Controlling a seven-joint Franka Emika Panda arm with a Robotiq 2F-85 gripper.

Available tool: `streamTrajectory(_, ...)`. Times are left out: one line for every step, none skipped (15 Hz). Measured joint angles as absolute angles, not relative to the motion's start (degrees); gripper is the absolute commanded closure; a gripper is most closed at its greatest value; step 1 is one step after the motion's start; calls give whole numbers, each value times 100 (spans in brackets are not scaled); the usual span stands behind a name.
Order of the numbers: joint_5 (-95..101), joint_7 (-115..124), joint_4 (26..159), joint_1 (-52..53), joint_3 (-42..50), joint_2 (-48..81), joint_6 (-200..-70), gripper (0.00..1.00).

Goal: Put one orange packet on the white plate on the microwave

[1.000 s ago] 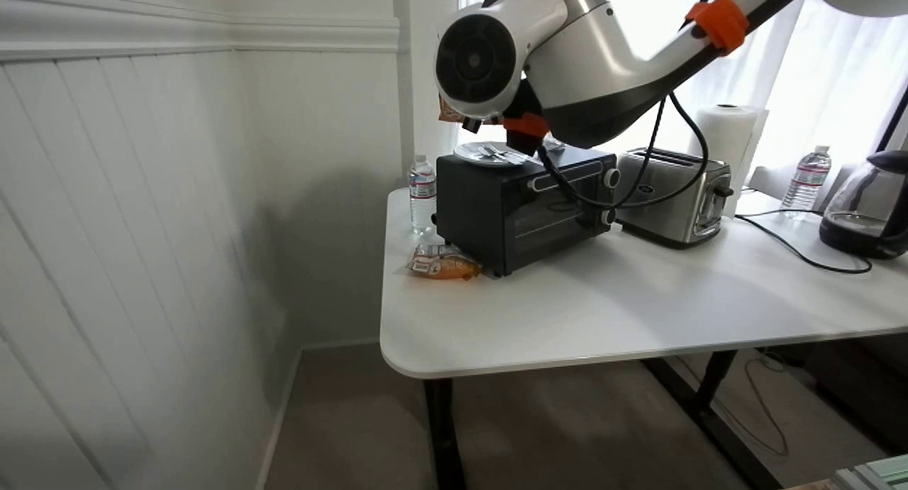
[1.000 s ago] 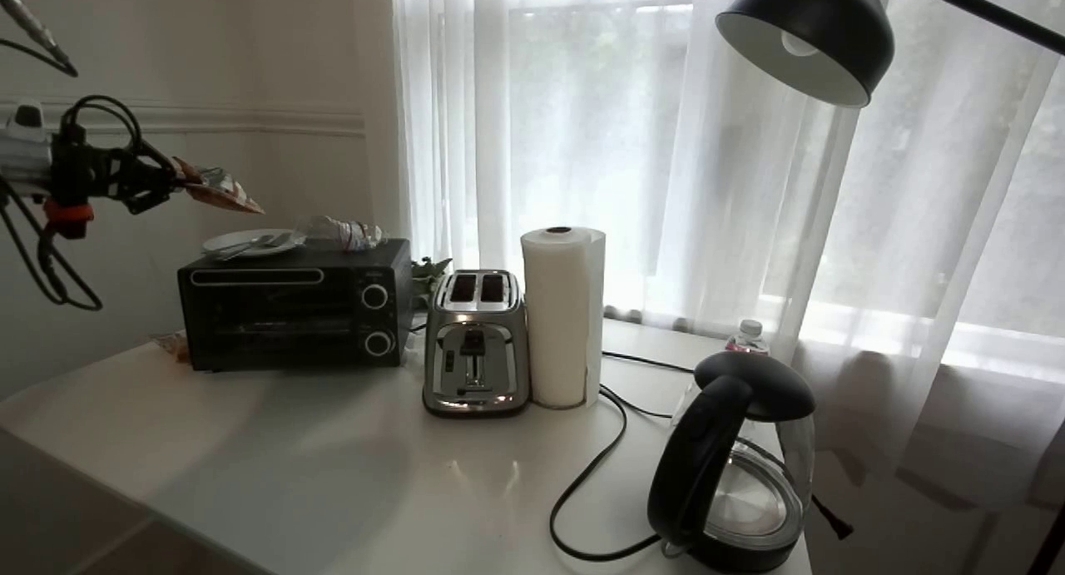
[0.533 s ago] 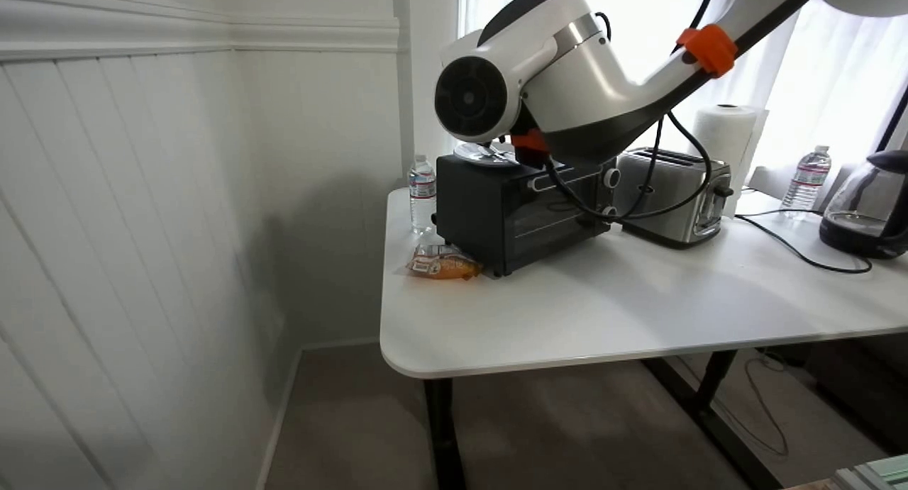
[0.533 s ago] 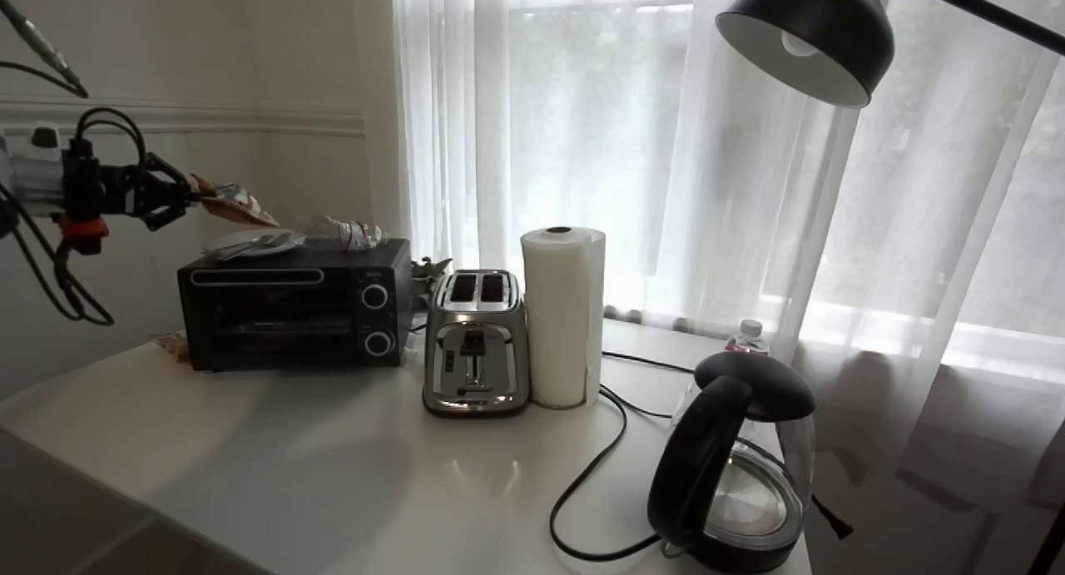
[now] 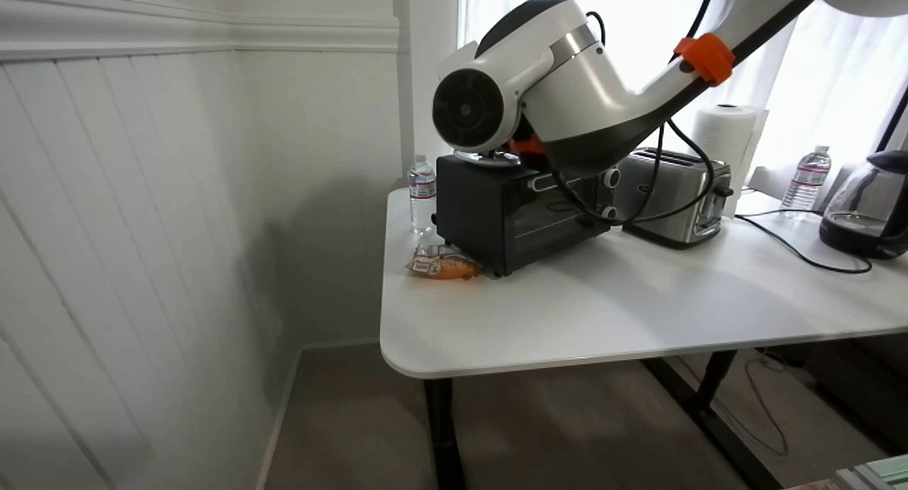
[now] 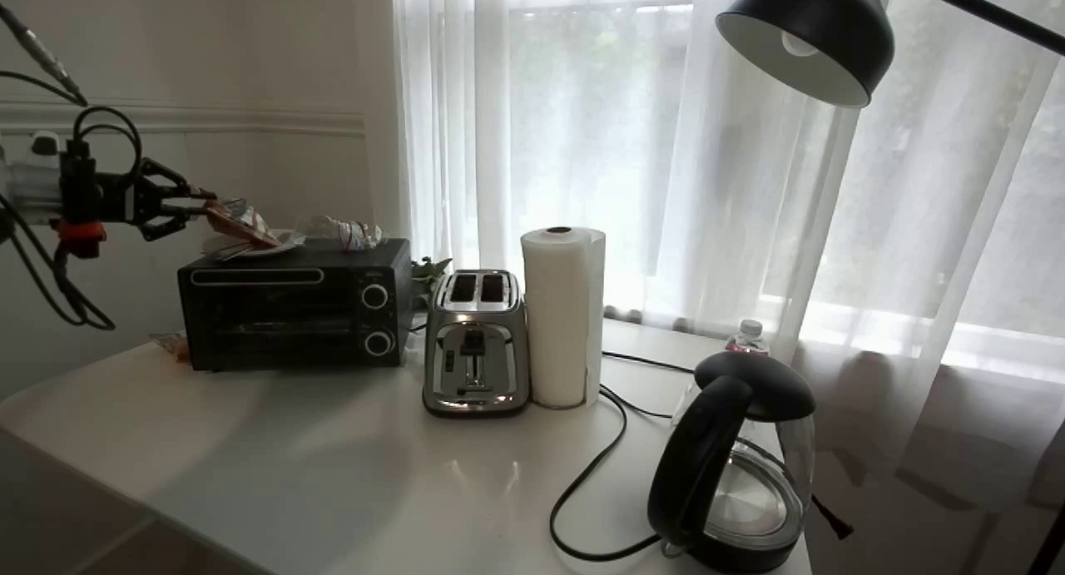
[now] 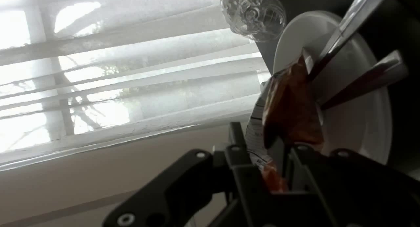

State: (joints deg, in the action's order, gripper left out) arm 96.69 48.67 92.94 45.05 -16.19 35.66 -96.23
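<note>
The microwave (image 6: 291,309) is a black box on the table and also shows in an exterior view (image 5: 472,206). The white plate (image 6: 287,244) lies on top of it, with silver cutlery on it. An orange packet (image 6: 237,224) slants down from my gripper (image 6: 208,203) onto the plate. In the wrist view the packet (image 7: 292,112) lies over the plate (image 7: 354,128), against the cutlery. My gripper's fingers (image 7: 259,138) stand apart, with the packet's near end loosely between them. Another orange packet (image 5: 445,263) lies on the table beside the microwave. The arm hides the gripper in that view.
A clear crinkly packet (image 6: 345,232) lies on the microwave right beside the plate. A silver toaster (image 6: 474,350), a paper towel roll (image 6: 564,317) and a glass kettle (image 6: 740,475) stand on the table. A water bottle (image 5: 423,196) stands behind the microwave's side. A lamp (image 6: 811,38) hangs above.
The gripper has come down and toward the microwave, carrying the packet to the plate. Its fingers, shut on the packet before, are now apart. The packet's far end now rests lower, on the plate.
</note>
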Motion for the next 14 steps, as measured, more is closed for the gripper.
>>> streamTrajectory(9634, 4820, 9293, 4502, -1639, 3557, -9622, 33)
streamTrajectory(9559, 4767, 9291, 4496, -1663, 3542, -9622, 27)
streamTrajectory(9465, 4700, 9291, 4488, -1693, 3518, -9622, 20)
streamTrajectory(9351, 4619, 9291, 4476, -1730, 3488, -9622, 12)
streamTrajectory(9219, 4526, 9290, 4463, -1766, 3448, -9622, 6)
streamTrajectory(9039, 4420, 9290, 4444, -1813, 3398, -9625, 0)
streamTrajectory(8856, 4325, 9288, 4426, -1860, 3344, -9633, 0)
streamTrajectory(8693, 4243, 9286, 4411, -1900, 3283, -9645, 0)
streamTrajectory(8529, 4168, 9285, 4397, -1939, 3215, -9664, 0)
streamTrajectory(8358, 4093, 9281, 4380, -1980, 3144, -9687, 0)
streamTrajectory(8182, 4019, 9280, 4364, -2014, 3070, -9715, 0)
streamTrajectory(7986, 3968, 9278, 4349, -2041, 2994, -9761, 0)
streamTrajectory(7799, 3929, 9277, 4333, -2061, 2918, -9821, 0)
streamTrajectory(7604, 3908, 9274, 4312, -2077, 2845, -9890, 0)
